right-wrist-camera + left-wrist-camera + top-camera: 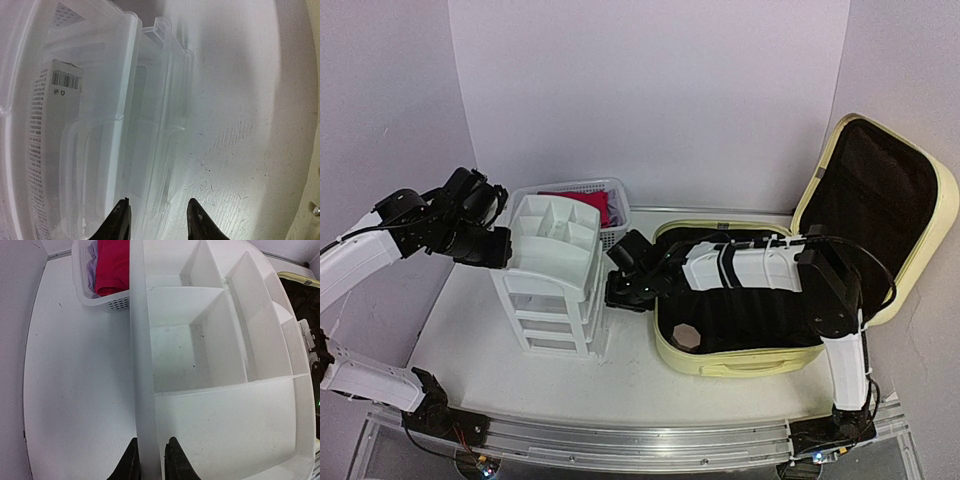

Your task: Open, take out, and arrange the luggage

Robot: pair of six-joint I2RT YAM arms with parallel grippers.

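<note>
The luggage (740, 362) lies open at the right of the desk (470, 330), its lid leaning back against the wall. The white drawer organizer (555, 270) stands upright just left of it, in front of the mesh basket (610, 190), so the arranging step appears to be in hand. The left gripper (148, 450) is clenched on the organizer's top rim. The right gripper (159, 215) sits at the organizer's side, released, with its jaws parted. Next, the left gripper likely needs to let go gently so the tall organizer stays upright.
</note>
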